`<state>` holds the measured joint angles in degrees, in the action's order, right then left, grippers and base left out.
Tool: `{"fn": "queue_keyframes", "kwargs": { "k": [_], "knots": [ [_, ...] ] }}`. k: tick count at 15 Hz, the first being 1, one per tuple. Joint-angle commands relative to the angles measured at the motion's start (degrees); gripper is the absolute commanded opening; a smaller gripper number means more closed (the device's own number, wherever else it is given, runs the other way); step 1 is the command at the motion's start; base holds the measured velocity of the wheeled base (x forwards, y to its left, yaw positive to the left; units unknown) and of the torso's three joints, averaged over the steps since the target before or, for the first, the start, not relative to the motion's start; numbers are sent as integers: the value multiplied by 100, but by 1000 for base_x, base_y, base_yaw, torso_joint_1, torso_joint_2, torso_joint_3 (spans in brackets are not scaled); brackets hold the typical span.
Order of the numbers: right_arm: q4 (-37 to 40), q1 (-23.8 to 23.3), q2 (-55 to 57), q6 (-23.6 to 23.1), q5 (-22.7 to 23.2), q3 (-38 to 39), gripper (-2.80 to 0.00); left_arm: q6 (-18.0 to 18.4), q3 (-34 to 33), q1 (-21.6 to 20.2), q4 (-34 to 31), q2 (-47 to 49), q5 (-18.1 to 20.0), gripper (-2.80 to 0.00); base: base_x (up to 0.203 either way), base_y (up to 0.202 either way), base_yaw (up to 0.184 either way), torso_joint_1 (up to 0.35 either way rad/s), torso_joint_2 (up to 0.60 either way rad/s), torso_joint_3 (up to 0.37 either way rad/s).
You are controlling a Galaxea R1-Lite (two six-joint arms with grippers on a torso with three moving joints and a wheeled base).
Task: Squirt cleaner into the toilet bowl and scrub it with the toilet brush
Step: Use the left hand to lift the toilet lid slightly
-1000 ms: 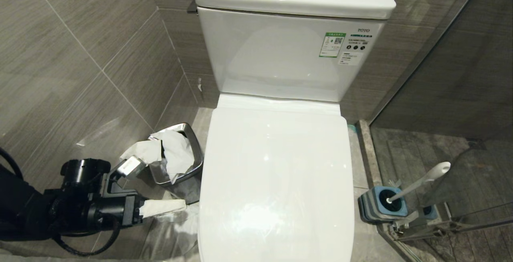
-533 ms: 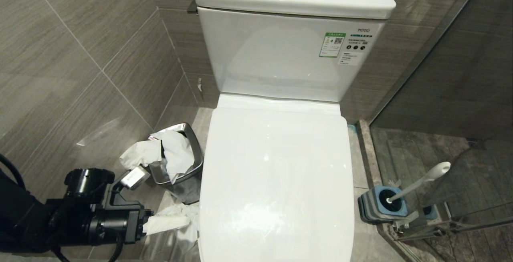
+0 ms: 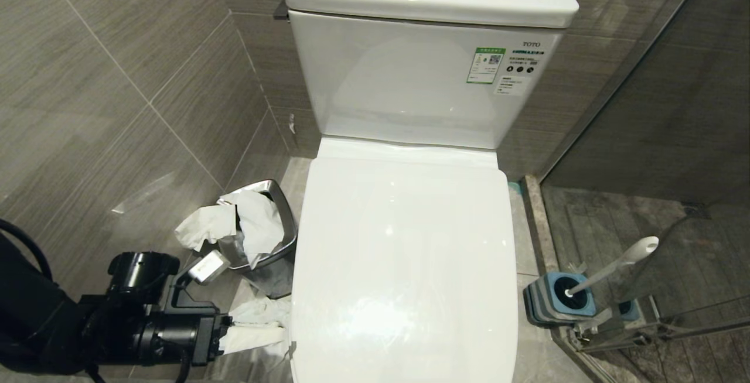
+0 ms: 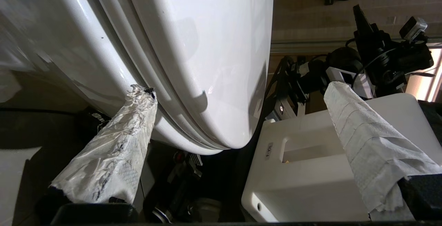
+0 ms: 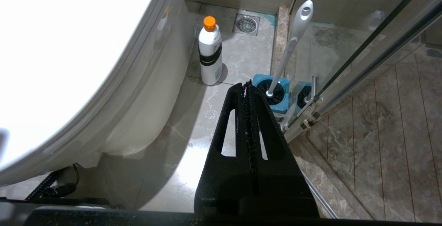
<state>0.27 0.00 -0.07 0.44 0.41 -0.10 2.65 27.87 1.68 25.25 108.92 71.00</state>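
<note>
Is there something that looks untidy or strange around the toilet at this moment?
Yes. The small steel waste bin left of the toilet overflows: crumpled white paper hangs over its rim. The left gripper has fingers wrapped in torn white paper, unusual for a gripper. The toilet brush stands properly in its holder.

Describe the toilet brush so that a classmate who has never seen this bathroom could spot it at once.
Start at the white toilet and look to the floor on its right, by the glass shower door. There the toilet brush stands tilted in a square blue holder. Its long white handle sets it apart from the orange-capped bottle nearby.
</note>
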Motion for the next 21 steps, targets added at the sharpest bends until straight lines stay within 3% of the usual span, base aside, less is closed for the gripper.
{"fn": "queue_keyframes", "kwargs": {
  "k": [1,21],
  "knots": [
    [0,0,7,0,2,1,-280,-1,7,119,15,33,2,0,0,0,0,0,0,0],
    [0,0,7,0,2,1,-280,140,8,553,59,200,-517,0,0,0,0,0,0,0]
  ]
}}
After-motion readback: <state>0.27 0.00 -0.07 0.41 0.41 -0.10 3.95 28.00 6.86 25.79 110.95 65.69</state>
